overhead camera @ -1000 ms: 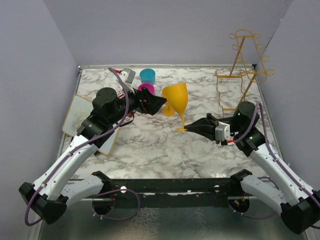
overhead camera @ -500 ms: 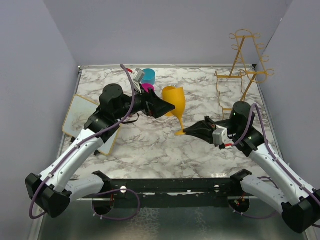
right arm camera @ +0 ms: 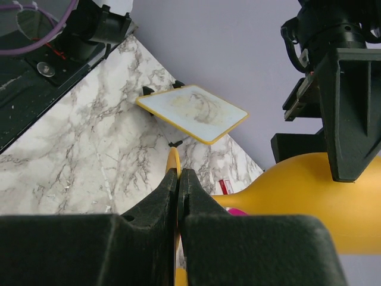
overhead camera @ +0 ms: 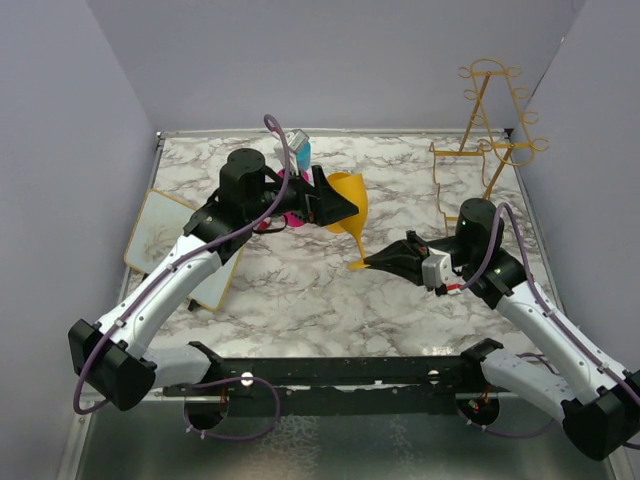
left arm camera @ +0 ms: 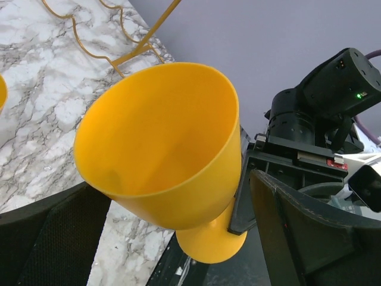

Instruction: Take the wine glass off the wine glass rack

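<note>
Two pincers work one yellow wine glass, which is already off the wine glass rack at the far right corner of the table. The glass hangs tilted over the table's middle. Right pincer is pinched together on the thin edge of the foot. Left pincer has its jaws wide apart on either side of the bowl; contact unclear. Looks plastic: probably light, stiff, smooth, slippery. The edge grip seems shaky, so take the bowl or stem and squeeze gently.
</note>
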Motion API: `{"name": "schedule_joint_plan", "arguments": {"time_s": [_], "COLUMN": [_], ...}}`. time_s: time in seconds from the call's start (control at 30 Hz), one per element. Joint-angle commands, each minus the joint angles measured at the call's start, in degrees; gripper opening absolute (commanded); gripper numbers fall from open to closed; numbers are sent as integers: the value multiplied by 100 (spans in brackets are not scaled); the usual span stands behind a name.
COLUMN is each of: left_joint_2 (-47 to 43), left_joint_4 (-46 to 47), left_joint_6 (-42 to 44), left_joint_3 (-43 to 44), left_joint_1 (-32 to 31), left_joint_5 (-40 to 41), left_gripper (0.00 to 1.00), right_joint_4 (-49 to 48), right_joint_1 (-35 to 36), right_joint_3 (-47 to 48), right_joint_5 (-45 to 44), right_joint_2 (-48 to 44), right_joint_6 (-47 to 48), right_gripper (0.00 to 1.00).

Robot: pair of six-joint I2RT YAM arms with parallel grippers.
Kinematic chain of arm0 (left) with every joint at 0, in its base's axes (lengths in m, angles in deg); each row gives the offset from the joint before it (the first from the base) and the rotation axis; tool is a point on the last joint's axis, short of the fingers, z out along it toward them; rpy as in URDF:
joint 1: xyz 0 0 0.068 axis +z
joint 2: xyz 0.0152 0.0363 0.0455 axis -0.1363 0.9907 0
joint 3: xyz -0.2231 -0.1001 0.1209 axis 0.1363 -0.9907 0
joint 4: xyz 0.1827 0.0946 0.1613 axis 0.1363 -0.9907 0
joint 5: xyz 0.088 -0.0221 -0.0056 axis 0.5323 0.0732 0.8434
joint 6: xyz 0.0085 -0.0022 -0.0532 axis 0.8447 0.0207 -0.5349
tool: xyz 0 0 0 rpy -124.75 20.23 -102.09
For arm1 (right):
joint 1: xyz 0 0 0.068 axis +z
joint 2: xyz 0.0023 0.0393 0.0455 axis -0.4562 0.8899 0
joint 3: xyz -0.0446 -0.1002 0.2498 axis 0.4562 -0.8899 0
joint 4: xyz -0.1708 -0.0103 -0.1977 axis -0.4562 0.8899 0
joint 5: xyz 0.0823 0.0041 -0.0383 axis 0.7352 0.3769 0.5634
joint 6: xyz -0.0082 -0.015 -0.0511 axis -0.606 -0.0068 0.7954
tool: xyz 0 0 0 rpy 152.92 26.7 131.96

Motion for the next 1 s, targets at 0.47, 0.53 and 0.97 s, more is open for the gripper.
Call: {"name": "schedule_joint_plan", "arguments": {"time_s": [0.47,0.53,0.97], "left_joint_2": [460,474,351], "left_joint_4": [-1100,-1101,-958], "left_joint_6": [792,797,803], "left_joint_3": [858,851,766], "left_joint_1": [10,10,10], "left_joint_5": [-44,-30,81], "left_gripper": [99,99,95], "right_joint_4": [482,519,415], "right_joint_1": [121,124,148], "right_joint_3": [316,332,232], "right_joint_5": [174,179,-29], "right_joint_2": [131,132,15], "right_joint_6": [345,366,492], "right_gripper": [1,1,2]}}
